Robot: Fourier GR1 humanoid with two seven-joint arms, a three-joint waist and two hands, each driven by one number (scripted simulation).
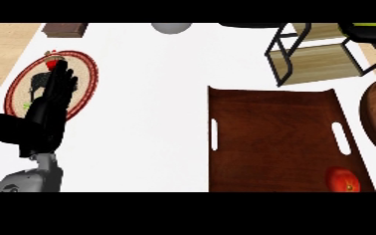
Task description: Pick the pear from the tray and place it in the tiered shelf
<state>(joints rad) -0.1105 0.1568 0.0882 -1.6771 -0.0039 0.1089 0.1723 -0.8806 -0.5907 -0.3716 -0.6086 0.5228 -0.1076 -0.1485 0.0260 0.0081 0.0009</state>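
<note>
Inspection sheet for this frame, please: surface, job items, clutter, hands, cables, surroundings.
Surface: white counter.
Job's things: dark wooden tray holding a red-orange fruit in its near right corner; tiered shelf beyond the tray.
Clutter: patterned plate at left with a small red item; brown block and grey round object at the far edge.
Robot hands: left robot hand open, fingers straight, over the plate; right robot hand not in view.
Cables: nothing seen.
Surroundings: light wood past the counter's left edge.

text: none readable | labels: none | numbers: none
</note>
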